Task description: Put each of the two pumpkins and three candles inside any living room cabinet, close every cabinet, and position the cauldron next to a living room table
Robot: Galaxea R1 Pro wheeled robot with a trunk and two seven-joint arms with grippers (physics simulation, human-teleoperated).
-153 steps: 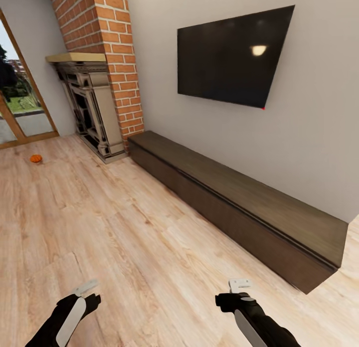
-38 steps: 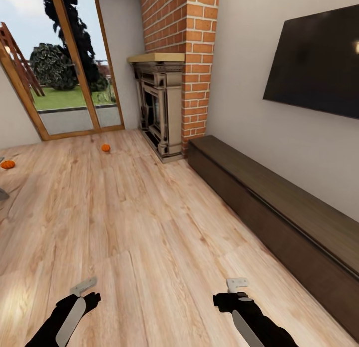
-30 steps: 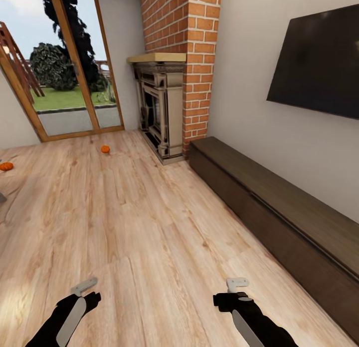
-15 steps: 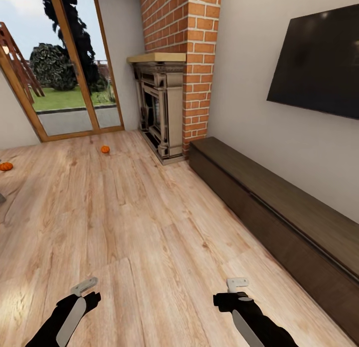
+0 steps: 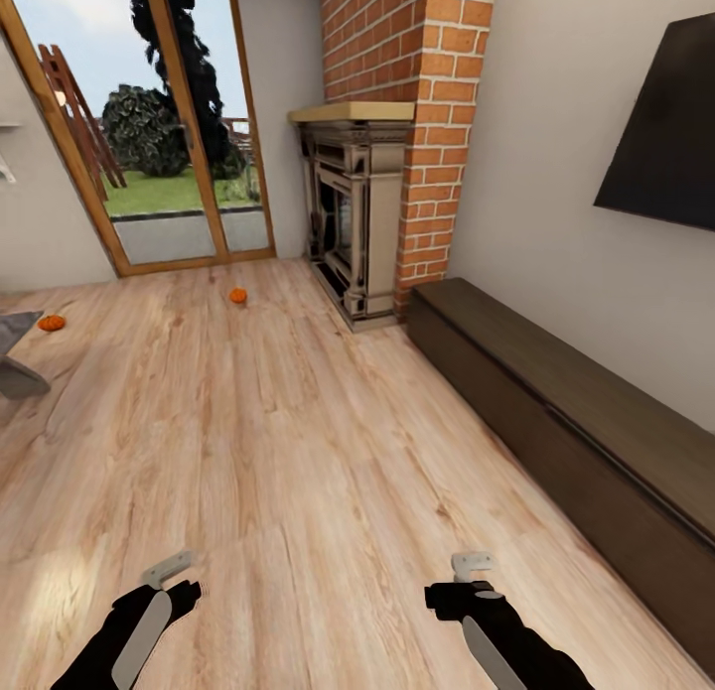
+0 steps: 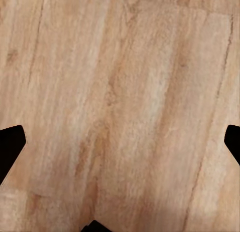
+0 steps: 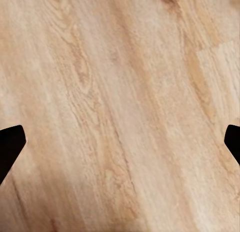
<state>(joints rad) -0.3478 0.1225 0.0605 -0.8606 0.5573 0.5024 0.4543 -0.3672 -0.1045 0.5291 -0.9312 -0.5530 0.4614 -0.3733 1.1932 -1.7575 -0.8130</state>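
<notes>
Two small orange pumpkins lie on the wood floor in the head view: one pumpkin [image 5: 238, 295] before the glass door, the other pumpkin [image 5: 51, 323] far left beside a grey corner of the table [image 5: 14, 364]. The long dark brown cabinet [image 5: 566, 422] runs along the right wall, its fronts shut. My left gripper [image 5: 167, 569] [image 6: 120, 142] and right gripper [image 5: 474, 565] [image 7: 120, 142] hover low over bare floor, far from the pumpkins. Both are open and hold nothing, their dark fingertips [image 6: 10, 147] [image 7: 10, 144] wide apart. The candles are out of view.
An ornate carved fireplace [image 5: 353, 223] under a brick chimney [image 5: 417, 94] stands left of the cabinet's far end. A wood-framed glass door [image 5: 169, 174] fills the back wall. A dark TV [image 5: 660, 144] hangs above the cabinet. Wide wood floor [image 5: 298, 442] lies ahead.
The camera has turned left, so everything slid right in the picture. The far-left pumpkin and the table corner have come further into view. Both arms hold the same pose.
</notes>
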